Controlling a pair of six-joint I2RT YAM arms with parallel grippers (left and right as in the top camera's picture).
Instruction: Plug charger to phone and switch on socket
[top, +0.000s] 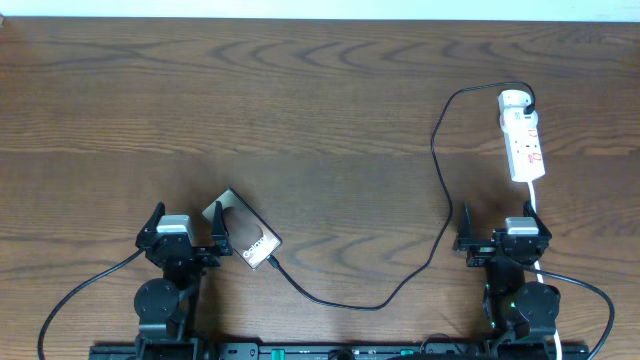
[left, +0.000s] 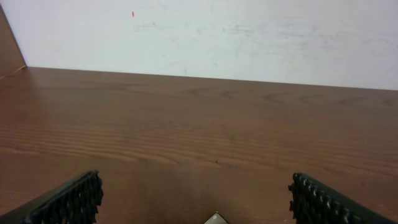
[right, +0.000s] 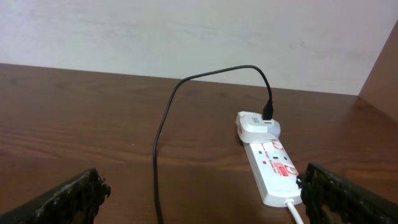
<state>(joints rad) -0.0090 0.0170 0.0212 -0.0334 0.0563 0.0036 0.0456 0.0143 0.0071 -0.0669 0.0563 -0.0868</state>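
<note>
The bronze-brown phone (top: 247, 238) lies slanted at the lower left. One of its corners (left: 216, 218) peeks up between my left gripper's fingers. My left gripper (top: 187, 224) (left: 196, 208) is open, and its right finger overlaps the phone's left edge. The charger cable (top: 437, 165) (right: 163, 137) runs from a white adapter (top: 514, 100) (right: 257, 124) on the socket (top: 525, 145) (right: 273, 167) down to the phone's lower-right end. Whether its tip is inserted I cannot tell. My right gripper (top: 505, 228) (right: 208, 205) is open just below the socket and holds nothing.
The socket's white cord (top: 537, 200) runs down past my right gripper. Thick black arm cables (top: 80, 290) loop at the near edge on both sides. A white wall (left: 249, 37) stands behind the table's far edge.
</note>
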